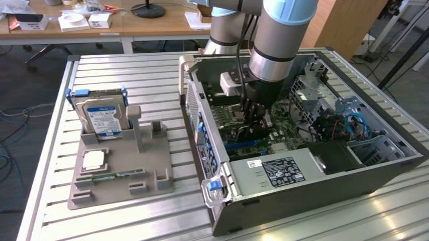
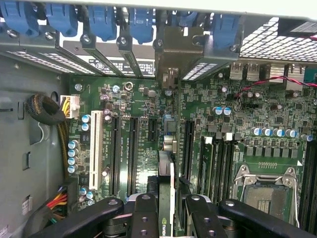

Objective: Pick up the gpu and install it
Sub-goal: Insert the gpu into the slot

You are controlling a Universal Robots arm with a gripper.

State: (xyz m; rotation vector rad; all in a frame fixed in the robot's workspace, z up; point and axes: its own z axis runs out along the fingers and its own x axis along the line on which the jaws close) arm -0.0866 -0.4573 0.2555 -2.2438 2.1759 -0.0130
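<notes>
My gripper (image 1: 253,124) reaches down into the open computer case (image 1: 208,150), over the green motherboard (image 2: 237,144). It is shut on the gpu (image 2: 166,186), which I see edge-on between the black fingers (image 2: 143,218) in the wrist view. The thin dark card stands upright in line with the expansion slots (image 2: 132,153). Its pale metal bracket (image 2: 172,52) sits at the rear slot openings, under the blue latches (image 2: 141,22). I cannot tell whether the card's edge is seated in its slot. In the exterior view the gpu (image 1: 252,134) is a dark shape below the fingers.
The grey fixture tray (image 1: 120,173) at the exterior view's left holds a silver hard drive (image 1: 100,116), a green memory stick (image 1: 110,175) and a small white square part (image 1: 94,159). Power supply (image 1: 282,170), CPU socket (image 2: 265,191) and a cable bundle (image 2: 47,111) crowd the case.
</notes>
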